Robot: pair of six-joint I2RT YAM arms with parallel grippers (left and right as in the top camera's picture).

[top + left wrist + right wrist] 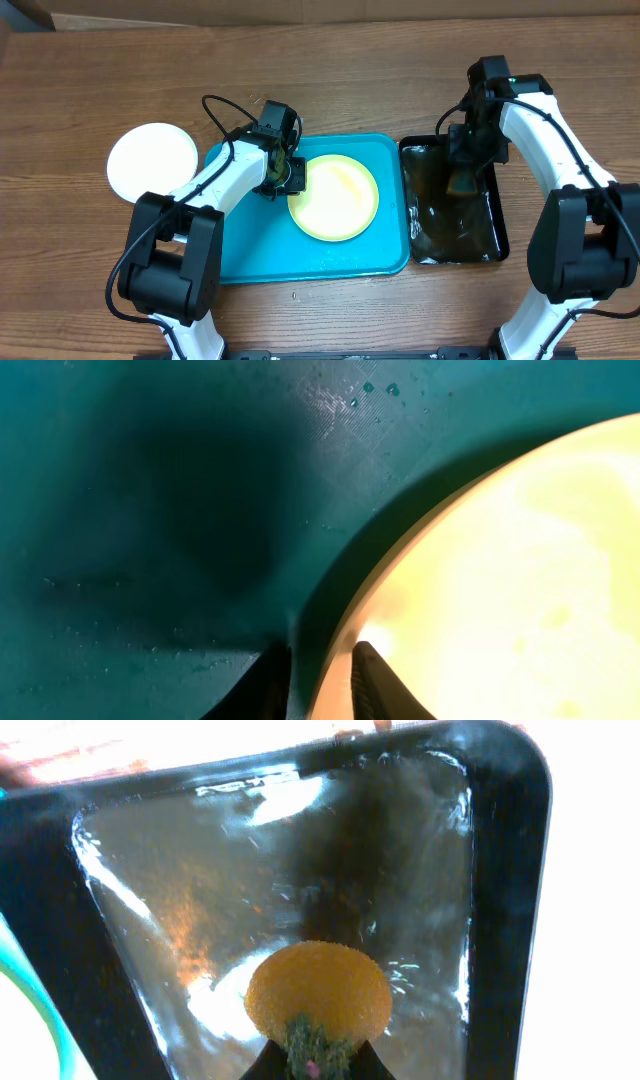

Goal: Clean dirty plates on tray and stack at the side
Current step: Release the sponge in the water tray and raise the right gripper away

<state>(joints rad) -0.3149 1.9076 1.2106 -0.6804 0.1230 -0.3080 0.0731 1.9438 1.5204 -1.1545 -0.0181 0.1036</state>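
overhead: above the table point(330, 60), facing straight down, far, tray point(300, 258) centred | left wrist: pressed close over the tray's floor, at the pale yellow plate point(520, 580) rim | right wrist: close, facing down into the black tray point(510, 870) right of the tray, orange sponge point(318, 988) foreground | shared: overhead holds both wrist patches

A brown wooden table point(330, 70) is carrying three things directly on its top. A round white plate point(152, 160) is lying flat toward the left. Just beside it, a large blue tray point(260, 255) is sitting near the middle. A smaller black tray point(500, 225) is resting close against the blue tray's right edge. Whether their rims are touching is unclear.
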